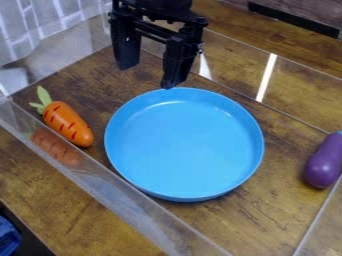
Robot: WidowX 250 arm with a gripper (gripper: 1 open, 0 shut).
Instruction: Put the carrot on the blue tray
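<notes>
1. The pincer (158,75) hangs over the far rim of the plate, its two dark fingers spread wide apart with nothing between them. From this view I cannot tell how high above the plate it is.
2. Just below it in the picture lies the blue plate (185,145), the tray of the task: round, shallow, with a raised rim. Its inside is bare, so the placing is not done.
3. The toy carrot (66,120) lies on the wooden surface (254,225), beside the plate at the picture's left, near the rim and apart from it. Its green top points away, toward the upper left (the tapered orange end is the one nearer the plate).
4. On the opposite side, well apart from the carrot, sits a purple toy eggplant (323,161), which the task does not ask for.
5. As I judge it, the whole job is still to do: bring the pincer across to the carrot, close on its body, lift, carry it over the rim and let go. The carry should be short (the grasp looks like the fussier part, given how close the clear wall (100,178) runs).
</notes>
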